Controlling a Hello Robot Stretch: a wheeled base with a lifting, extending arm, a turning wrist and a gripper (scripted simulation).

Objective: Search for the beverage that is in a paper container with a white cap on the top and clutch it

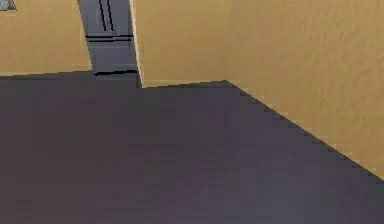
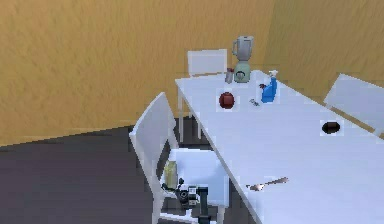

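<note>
Yellow-walled rm, dark floor; grey fridge-like unit [image 1: 108,35] at forward view's top left. Arm side view, L to R: white chair [image 2: 158,128]. Small pale upright thing [image 2: 172,175] at its seat, by gripper [image 2: 178,192], poss. the carton, unconfirmed. Can't tell if gripper holds anything. Then white table [image 2: 290,135] w/ dark red ball [image 2: 227,100], blender [image 2: 243,50], blue bottle [image 2: 269,88]. Search prob. done; grasp unconfirmed.
</note>
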